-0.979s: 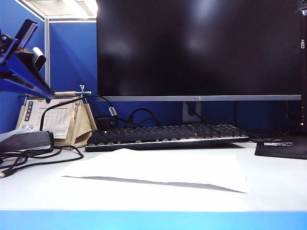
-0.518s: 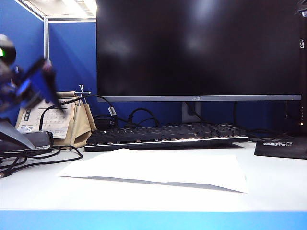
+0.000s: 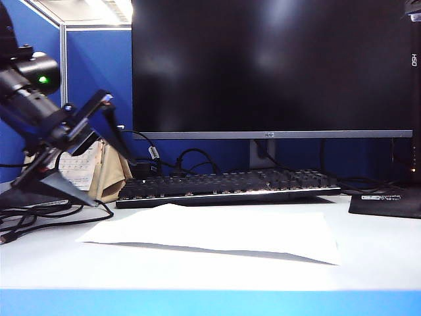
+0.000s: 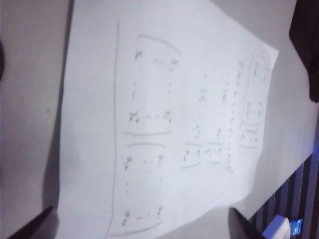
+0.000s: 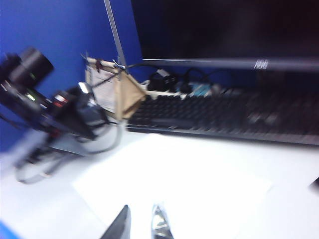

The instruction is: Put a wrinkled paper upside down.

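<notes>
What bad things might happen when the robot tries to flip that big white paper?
The wrinkled paper is thin and lies nearly flat on the table, so the open left gripper, raised over its left end, might scrape the table or pinch nothing. Its far edge sits close to the keyboard, so a flipped sheet may land on the keys. The right gripper hovers high off to the paper's right and could get in the way.

Wrinkled paper is showing thin, matt white; counter is looking smooth, matt; monitor screen is reflecting glossy black.
</notes>
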